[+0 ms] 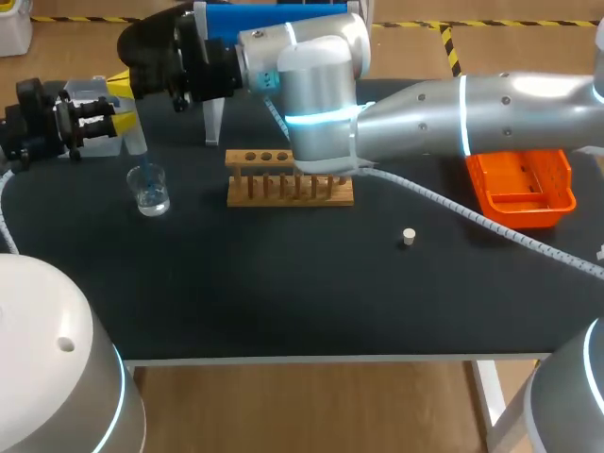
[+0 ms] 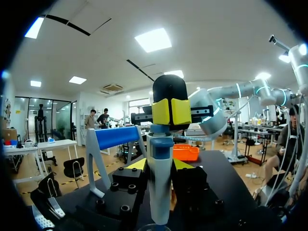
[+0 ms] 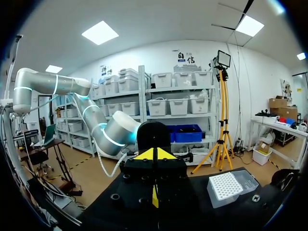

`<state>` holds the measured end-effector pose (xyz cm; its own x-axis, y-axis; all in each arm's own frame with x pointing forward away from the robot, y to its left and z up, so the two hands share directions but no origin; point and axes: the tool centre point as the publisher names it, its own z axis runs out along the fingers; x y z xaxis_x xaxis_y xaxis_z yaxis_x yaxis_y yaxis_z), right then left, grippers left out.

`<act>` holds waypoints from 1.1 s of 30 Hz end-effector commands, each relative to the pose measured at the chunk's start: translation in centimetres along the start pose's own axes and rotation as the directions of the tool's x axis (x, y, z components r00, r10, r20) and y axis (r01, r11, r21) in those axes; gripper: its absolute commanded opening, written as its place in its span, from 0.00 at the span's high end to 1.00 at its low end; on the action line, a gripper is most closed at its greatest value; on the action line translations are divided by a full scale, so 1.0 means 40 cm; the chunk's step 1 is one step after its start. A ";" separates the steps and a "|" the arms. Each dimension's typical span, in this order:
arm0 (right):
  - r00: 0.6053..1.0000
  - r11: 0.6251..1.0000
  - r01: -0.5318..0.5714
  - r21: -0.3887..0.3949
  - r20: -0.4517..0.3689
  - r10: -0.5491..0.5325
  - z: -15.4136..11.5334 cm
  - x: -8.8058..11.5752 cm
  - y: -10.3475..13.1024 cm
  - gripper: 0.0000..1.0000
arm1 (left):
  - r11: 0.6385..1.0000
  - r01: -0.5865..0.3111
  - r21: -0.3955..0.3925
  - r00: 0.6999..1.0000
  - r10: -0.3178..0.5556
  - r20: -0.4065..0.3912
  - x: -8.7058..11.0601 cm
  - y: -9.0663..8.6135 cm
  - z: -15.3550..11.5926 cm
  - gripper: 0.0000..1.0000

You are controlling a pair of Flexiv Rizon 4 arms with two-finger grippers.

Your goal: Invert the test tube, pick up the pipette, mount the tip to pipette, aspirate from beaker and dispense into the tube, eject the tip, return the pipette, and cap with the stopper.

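My left gripper (image 1: 121,120) is shut on the pipette (image 2: 160,183), holding it upright at the table's back left. The pipette's clear tip (image 1: 138,151) reaches down into the small glass beaker (image 1: 150,191). My right arm crosses over from the right, and its shut gripper (image 2: 171,111) rests on top of the pipette; this right gripper (image 1: 122,84) sits just above the left one. In its own view the right gripper (image 3: 154,175) shows closed yellow tips. A wooden tube rack (image 1: 289,179) stands mid-table, partly hidden by the right arm. The small white stopper (image 1: 409,237) lies to the rack's right.
The blue-topped pipette stand (image 1: 264,19) with white legs is at the back behind the rack. A clear tip box (image 3: 226,187) sits by the left gripper. An orange basket (image 1: 521,184) stands at the right. A cable (image 1: 472,219) trails from the right arm across the table.
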<state>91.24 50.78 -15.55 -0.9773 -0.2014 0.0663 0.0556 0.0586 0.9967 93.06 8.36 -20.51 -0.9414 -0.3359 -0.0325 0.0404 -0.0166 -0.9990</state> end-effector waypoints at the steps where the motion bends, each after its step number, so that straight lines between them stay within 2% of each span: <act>1: 1.000 1.000 0.006 -0.002 -0.002 -0.006 0.004 0.001 -0.007 1.00 | 1.000 -0.001 0.003 1.000 0.001 -0.005 -0.006 -0.017 0.000 1.00; 9: 0.998 0.998 0.054 -0.013 -0.010 -0.054 -0.003 0.003 0.057 1.00 | 1.000 -0.001 0.003 1.000 0.001 -0.005 -0.006 -0.017 0.000 1.00; 10: 0.998 0.998 0.056 -0.013 -0.010 -0.056 -0.004 0.004 0.063 0.96 | 1.000 -0.001 0.003 1.000 0.001 -0.005 -0.006 -0.017 0.000 1.00; 11: 0.998 0.998 0.064 -0.013 -0.008 -0.064 -0.008 0.006 0.073 0.60 | 1.000 -0.001 0.003 1.000 0.001 -0.005 -0.006 -0.017 0.000 1.00; 13: 0.997 0.997 0.073 -0.013 -0.004 -0.073 -0.014 0.009 0.086 0.00 | 1.000 -0.001 0.003 1.000 0.001 -0.005 -0.006 -0.017 0.000 1.00; 19: 0.996 0.995 0.093 -0.021 0.003 -0.093 -0.049 0.021 0.124 0.00 | 1.000 -0.001 0.003 1.000 0.001 -0.005 -0.006 -0.017 0.000 1.00; 25: 0.992 0.992 0.123 -0.015 0.007 -0.123 -0.114 0.039 0.157 0.00 | 1.000 -0.001 0.003 1.000 0.001 -0.005 -0.006 -0.017 0.000 1.00; 33: 0.986 0.985 0.164 0.057 0.015 -0.165 -0.235 0.068 0.171 0.00 | 1.000 -0.001 0.003 1.000 0.001 -0.005 -0.006 -0.017 0.000 1.00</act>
<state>91.20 44.94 -8.89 -0.9746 -0.1994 -0.1016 -0.1127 0.0449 0.9926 93.20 8.37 -19.81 -0.9418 -0.3345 -0.0341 0.0427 -0.0183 -0.9989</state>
